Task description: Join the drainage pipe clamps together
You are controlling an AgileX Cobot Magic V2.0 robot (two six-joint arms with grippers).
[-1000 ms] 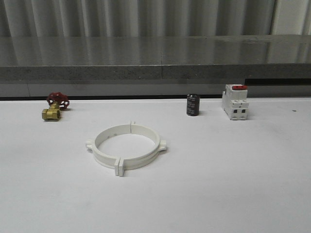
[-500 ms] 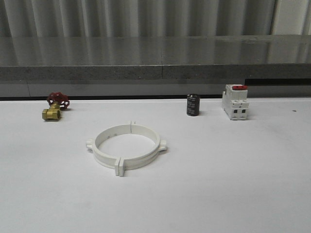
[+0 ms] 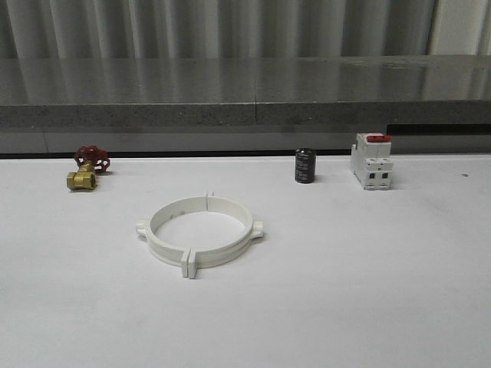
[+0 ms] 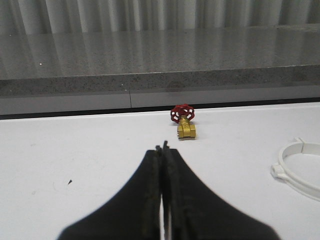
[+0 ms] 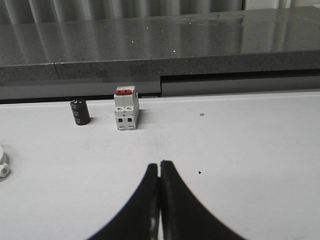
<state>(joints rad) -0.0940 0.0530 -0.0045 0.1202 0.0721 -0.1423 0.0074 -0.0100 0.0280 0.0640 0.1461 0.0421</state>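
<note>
The two white drainage pipe clamps lie flat on the white table, left of centre in the front view, their end tabs meeting so they form one wide ring. Part of that ring shows in the left wrist view, and one tab in the right wrist view. My left gripper is shut with nothing in it, high over bare table, well apart from the ring. My right gripper is also shut and holds nothing, over bare table on the other side.
A brass valve with a red handwheel sits at the back left. A black capacitor and a white breaker with a red top stand at the back right. A grey ledge runs behind the table.
</note>
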